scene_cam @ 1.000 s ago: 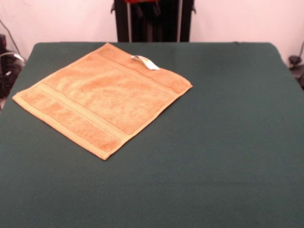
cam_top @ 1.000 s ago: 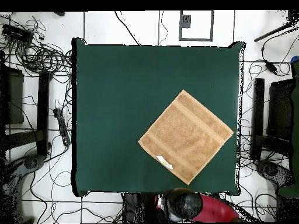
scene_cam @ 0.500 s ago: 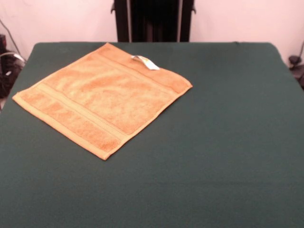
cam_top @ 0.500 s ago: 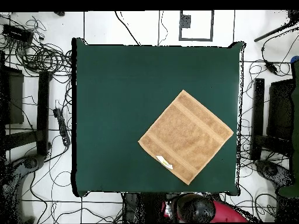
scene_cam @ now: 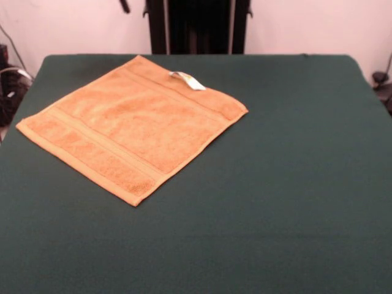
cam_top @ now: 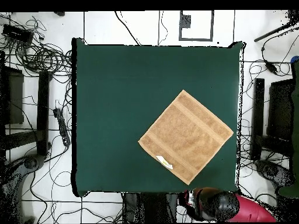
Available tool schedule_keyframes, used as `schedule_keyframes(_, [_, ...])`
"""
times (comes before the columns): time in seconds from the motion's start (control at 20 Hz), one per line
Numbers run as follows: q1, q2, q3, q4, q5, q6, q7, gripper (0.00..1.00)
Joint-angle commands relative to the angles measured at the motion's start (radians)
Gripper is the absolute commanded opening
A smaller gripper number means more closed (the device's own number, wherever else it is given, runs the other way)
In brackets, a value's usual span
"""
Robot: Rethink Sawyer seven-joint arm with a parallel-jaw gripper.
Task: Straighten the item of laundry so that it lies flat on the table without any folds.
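We see the towel (scene_cam: pixel 131 125) spread flat on the table (scene_cam: pixel 282 184), its white tag (scene_cam: pixel 188 80) showing. The jaws can't be made out clearly, so whether they're open or closed stays unknown, but they're off the cloth, not holding it, just past the table's edge.

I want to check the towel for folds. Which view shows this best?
The overhead view: the whole towel shows as a flat diamond on the table, no folds. The front view shows it slanted, also flat.

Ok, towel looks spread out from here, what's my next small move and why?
Probably none on the cloth: keep the arm back and call it done. The towel already lies open as a full square on the table, all four corners out, no fold visible, only its white tag sticking up.
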Motion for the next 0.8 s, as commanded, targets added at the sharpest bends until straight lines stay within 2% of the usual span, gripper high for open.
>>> schedule_keyframes(0.05, [-0.016, 0.069, 0.175, -0.159, -0.063, -0.083, -0.114, 1.0])
schedule_keyframes(0.2, [-0.022, 0.07, 0.184, -0.168, -0.074, -0.037, -0.118, 1.0])
schedule_keyframes(0.45, [-0.047, 0.079, 0.208, -0.187, -0.1, -0.029, -0.117, 1.0])
schedule_keyframes(0.65, [0.012, 0.122, 0.143, -0.262, -0.182, 0.022, -0.082, 1.0])
schedule_keyframes(0.8, [0.03, 0.16, 0.122, -0.293, -0.201, 0.041, -0.053, 1.0])
